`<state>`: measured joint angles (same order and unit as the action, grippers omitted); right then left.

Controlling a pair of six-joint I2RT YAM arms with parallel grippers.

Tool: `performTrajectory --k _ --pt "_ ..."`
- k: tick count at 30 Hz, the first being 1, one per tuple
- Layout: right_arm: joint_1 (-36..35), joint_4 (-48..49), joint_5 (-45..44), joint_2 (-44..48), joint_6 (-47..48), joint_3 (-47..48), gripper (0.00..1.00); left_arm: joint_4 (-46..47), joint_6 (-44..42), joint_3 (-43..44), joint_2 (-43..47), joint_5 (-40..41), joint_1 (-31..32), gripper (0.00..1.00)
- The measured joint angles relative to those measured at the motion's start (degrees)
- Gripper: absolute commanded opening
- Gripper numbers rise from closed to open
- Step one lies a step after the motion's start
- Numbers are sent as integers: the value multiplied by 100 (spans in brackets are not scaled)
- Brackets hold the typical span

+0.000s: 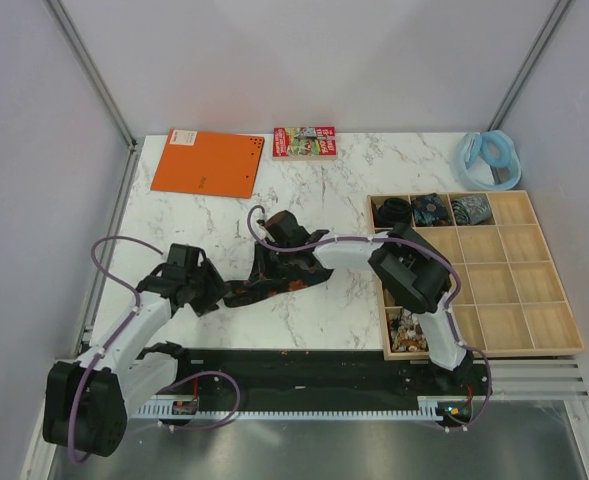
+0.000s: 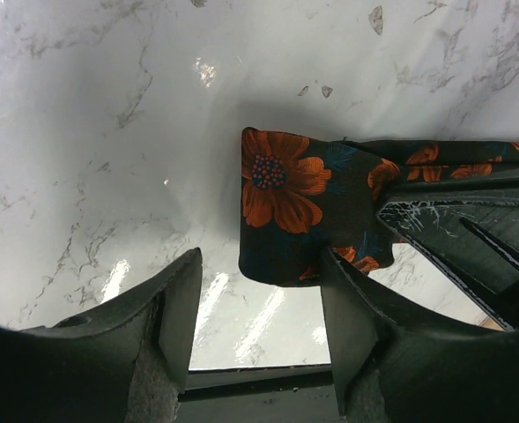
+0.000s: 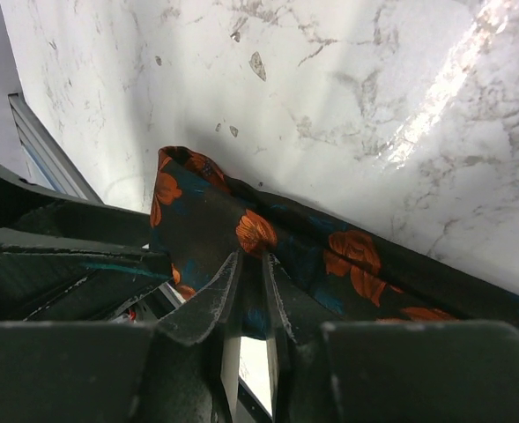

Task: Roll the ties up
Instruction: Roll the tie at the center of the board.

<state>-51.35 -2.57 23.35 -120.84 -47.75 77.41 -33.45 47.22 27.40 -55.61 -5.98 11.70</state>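
Note:
A black tie with orange-red flowers [image 1: 279,285] lies bunched on the marble table between both grippers. My right gripper [image 1: 272,252] is shut on a fold of it; in the right wrist view the fingertips [image 3: 252,264] pinch the flowered fabric [image 3: 329,256]. My left gripper [image 1: 206,288] is open just left of the tie's end. In the left wrist view the tie's folded end [image 2: 294,203] lies just ahead of the open gripper [image 2: 259,308], touching its right finger [image 2: 352,308]. Three small coiled ties [image 1: 431,208] sit in the tray's back row.
A wooden compartment tray [image 1: 514,300] stands on the right, with small mixed items in its near-left cell [image 1: 407,330]. An orange notebook [image 1: 209,163] and a small colourful book [image 1: 304,141] lie at the back. A pale blue ring [image 1: 489,158] lies back right.

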Motion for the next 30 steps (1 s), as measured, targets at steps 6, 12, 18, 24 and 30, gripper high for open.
performTrajectory --k 6,12,18,24,30 --pt "0 -7 -50 48 0 -26 27 308 66 -227 72 -31 0 56" --pt "0 -168 -79 190 0 -26 32 595 94 -444 332 -22 0 48" --pt "-17 -282 -114 485 0 -120 33 999 125 -708 520 -33 0 38" --pt "-144 -299 -164 831 -7 -433 32 1244 157 -809 623 -17 0 12" --pt "-229 -306 -210 828 -46 -527 32 1279 142 -796 623 -17 0 7"
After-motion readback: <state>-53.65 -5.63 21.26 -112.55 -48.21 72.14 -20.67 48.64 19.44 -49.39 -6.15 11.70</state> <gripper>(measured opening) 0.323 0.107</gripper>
